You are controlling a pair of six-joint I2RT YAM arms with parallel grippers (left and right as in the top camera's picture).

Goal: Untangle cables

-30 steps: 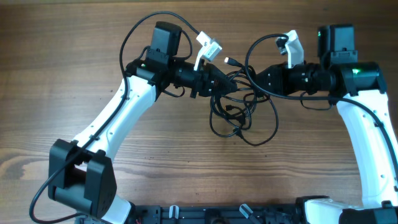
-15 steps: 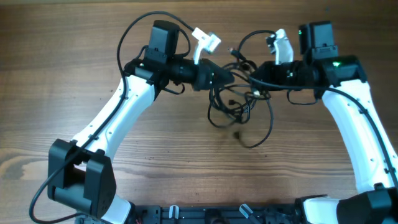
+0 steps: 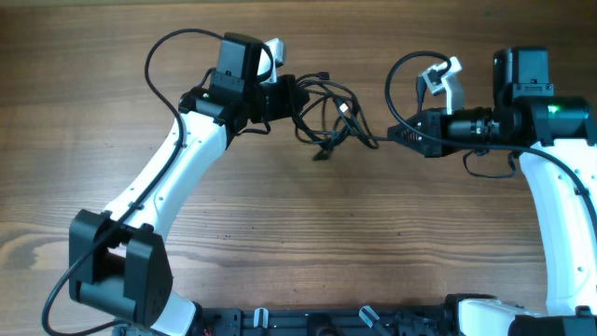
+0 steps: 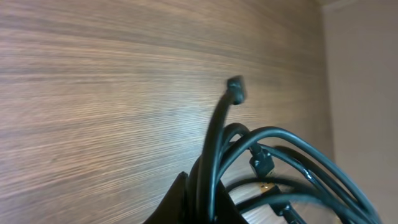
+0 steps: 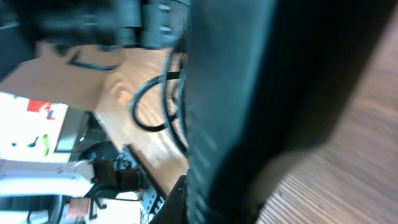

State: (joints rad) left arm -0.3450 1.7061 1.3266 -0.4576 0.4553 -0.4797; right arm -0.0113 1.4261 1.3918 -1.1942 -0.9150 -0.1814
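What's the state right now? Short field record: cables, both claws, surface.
cables: black, tangled in one bunch between the two arms
left claw: shut on the bunch's left side
right claw: shut, seemingly pinching one strand that runs from the bunch to its tip
strand to right claw: looks drawn out straight; the rest is looped
table: wood grain
right wrist view: blurred, little use

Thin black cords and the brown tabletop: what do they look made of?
Thin black cords: probably a rubber or plastic jacket, smooth with a slight sheen. They bend in loose loops and catch soft highlights in the left wrist view.
Brown tabletop: wood or wood-look laminate, matte. Grain lines show, but solid wood or print cannot be told.
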